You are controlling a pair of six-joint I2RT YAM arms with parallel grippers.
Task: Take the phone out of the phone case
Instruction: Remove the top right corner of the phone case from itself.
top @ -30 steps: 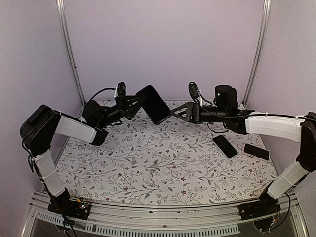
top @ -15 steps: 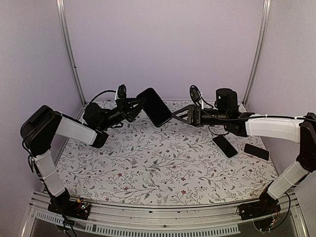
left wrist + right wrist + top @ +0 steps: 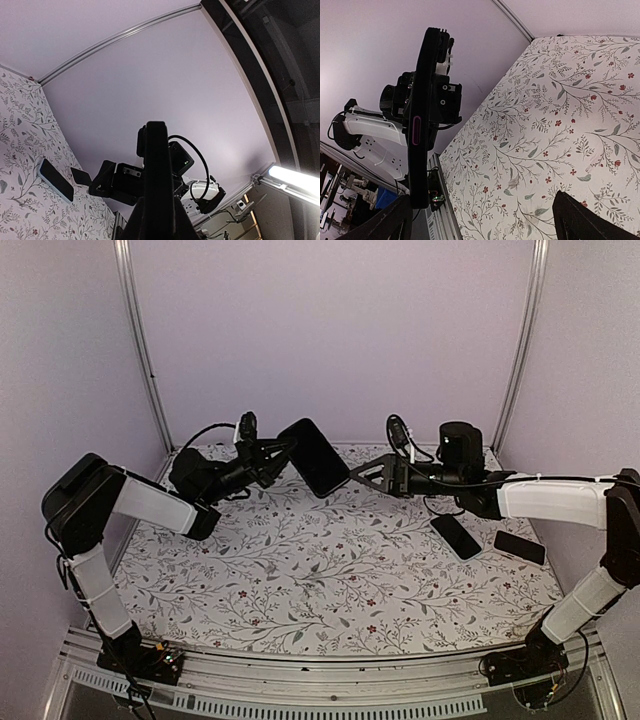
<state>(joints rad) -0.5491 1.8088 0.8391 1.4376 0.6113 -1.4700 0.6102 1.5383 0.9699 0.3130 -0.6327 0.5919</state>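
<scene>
Clamping cased phone [image 3: 313, 455] aloft, upper centre, in left tool [image 3: 280, 452]; right tool [image 3: 358, 475] wide, empty, near; risking drop onto tabletop [image 3: 330, 570] if tugged off-axis.

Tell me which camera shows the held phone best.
Top view: the phone, clamped in the left gripper, shows its whole broad face. Both wrist views catch only its thin edge.

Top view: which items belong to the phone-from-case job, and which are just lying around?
Job: cased phone, clamped in left gripper; right gripper, open, beside it.
Lying about: light-edged slab and dark slab, both phone-like, flat on the table, right side.
</scene>
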